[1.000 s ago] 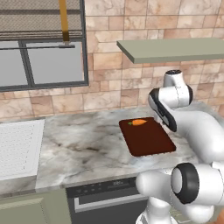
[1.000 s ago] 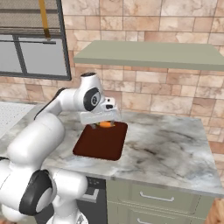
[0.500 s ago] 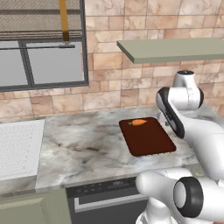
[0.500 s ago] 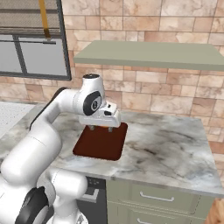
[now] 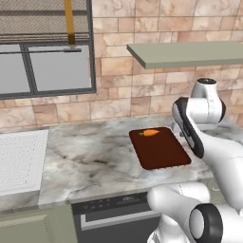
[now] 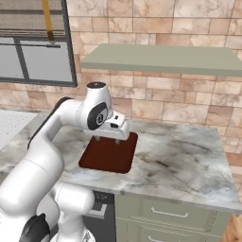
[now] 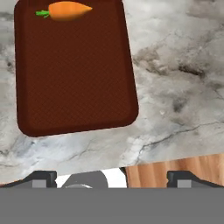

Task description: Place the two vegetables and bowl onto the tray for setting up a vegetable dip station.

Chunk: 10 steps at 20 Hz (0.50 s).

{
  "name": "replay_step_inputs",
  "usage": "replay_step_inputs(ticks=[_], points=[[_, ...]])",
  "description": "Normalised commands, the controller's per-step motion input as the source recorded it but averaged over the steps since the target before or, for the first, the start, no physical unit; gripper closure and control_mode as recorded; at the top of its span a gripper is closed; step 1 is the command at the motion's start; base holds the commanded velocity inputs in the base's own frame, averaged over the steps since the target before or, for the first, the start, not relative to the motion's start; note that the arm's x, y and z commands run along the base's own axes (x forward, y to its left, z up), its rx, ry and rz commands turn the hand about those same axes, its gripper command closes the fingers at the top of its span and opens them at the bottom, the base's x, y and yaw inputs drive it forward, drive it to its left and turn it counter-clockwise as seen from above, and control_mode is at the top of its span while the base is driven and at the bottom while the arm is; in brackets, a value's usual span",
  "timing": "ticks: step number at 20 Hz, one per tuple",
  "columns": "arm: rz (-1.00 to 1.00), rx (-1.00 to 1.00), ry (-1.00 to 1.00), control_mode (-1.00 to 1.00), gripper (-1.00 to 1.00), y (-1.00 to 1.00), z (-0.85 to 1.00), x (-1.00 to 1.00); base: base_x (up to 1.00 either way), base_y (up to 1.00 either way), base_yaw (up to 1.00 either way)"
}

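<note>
The dark reddish-brown tray (image 5: 161,152) lies on the marble counter, also seen from the other side as the tray (image 6: 106,158). An orange carrot (image 5: 151,133) with a green stem rests at the tray's back edge, shown as the carrot (image 7: 68,11) at the top of the hand view above the tray (image 7: 74,74). My gripper (image 6: 108,140) hangs open above the tray, apart from the carrot, with nothing between its fingers. Its tips stand wide apart around the gripper (image 7: 113,177) at the bottom of the hand view. The bowl and the second vegetable are out of view.
A white ribbed panel (image 5: 21,159) lies on the counter at far left. A grey-green shelf (image 5: 190,52) juts from the brick wall above the tray. Bare marble counter (image 6: 184,158) stretches right of the tray. An oven front (image 5: 114,216) sits below the counter edge.
The arm has swung to the right and the open hand has drawn away from the carrot. The carrot and tray have stayed in place.
</note>
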Motion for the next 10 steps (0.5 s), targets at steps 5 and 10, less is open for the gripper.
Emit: replay_step_inputs(ticks=[5, 10], points=[[0.00, 0.00, -0.07, -1.00, -1.00, 0.05, 0.00, -0.22, 0.00, 0.00, 0.00], [0.00, 0.00, -0.02, 1.00, -1.00, 0.01, 0.00, -0.05, -0.36, 0.08, 0.00]])
